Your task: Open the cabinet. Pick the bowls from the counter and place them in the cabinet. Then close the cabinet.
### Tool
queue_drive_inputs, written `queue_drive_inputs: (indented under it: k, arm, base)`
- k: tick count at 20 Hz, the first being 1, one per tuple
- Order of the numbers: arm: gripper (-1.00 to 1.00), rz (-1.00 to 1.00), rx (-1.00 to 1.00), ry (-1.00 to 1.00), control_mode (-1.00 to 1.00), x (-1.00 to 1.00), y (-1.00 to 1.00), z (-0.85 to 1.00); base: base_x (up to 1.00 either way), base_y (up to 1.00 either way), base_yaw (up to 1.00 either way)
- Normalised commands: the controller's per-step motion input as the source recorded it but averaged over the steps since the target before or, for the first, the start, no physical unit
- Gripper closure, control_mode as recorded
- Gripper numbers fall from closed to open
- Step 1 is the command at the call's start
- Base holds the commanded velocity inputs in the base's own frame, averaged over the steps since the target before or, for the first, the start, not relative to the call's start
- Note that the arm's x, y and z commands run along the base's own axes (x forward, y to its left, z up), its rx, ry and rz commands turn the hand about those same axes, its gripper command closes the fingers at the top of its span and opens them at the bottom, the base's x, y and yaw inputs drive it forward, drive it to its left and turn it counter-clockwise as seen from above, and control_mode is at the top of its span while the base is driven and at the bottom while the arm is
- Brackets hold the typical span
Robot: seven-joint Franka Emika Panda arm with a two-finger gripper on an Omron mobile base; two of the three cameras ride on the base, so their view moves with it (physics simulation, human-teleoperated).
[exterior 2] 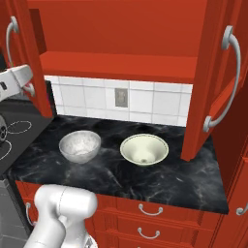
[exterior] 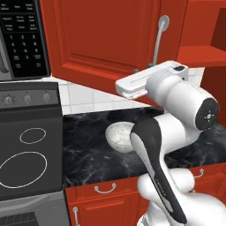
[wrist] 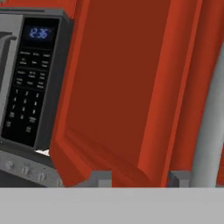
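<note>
Trouble, as we judge it, lies with the left door [exterior: 106,39]. From the left base view it stands swung out over the counter [exterior: 88,154], its handle [exterior: 158,42] just above the white hand, and the grey bowl [exterior: 120,136] sits on the slab partly behind our arm. A careless lift could knock the door's lower edge.

From the right base view the cabinet [exterior 2: 116,65] is open, both doors ajar, the shelf bare. The grey bowl [exterior 2: 80,146] and the cream bowl [exterior 2: 144,148] sit side by side, apart, both not yet shelved. The right door [exterior 2: 210,77] hangs over the counter's end, so a wide swing there risks a bump too.

In the hand view the gripper [wrist: 140,178] faces the left door panel close up, its fingertips [wrist: 99,178] partly apart with nothing between them; the handle [wrist: 210,131] lies just beside. The microwave [wrist: 30,78] sits beyond. Backing out crooked could snag that handle and drag the door shut.
</note>
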Motion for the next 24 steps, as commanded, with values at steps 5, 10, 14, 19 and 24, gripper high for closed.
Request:
queue_drive_inputs:
  k: [5,10,14,19,24]
  arm:
    - [-1.0,-0.1,0.06,-0.01,-1.0,-0.06,-0.47,-0.22]
    - [-1.0,-0.06,0.1,-0.06,-1.0,-0.85,-0.9,0.0]
    - [-1.0,-0.04,0.16,-0.09,-1.0,-1.0,-0.99,0.01]
    - [-1.0,0.0,0.17,-0.07,-1.0,-0.94,-0.99,0.17]
    - [-1.0,0.0,0.13,0.0,-1.0,-0.01,-0.86,0.06]
  base:
    - [0.0,0.0,0.0]
    - [0.0,0.0,0.0]
    - [0.0,0.0,0.0]
    - [0.0,0.0,0.0]
    - [0.0,0.0,0.0]
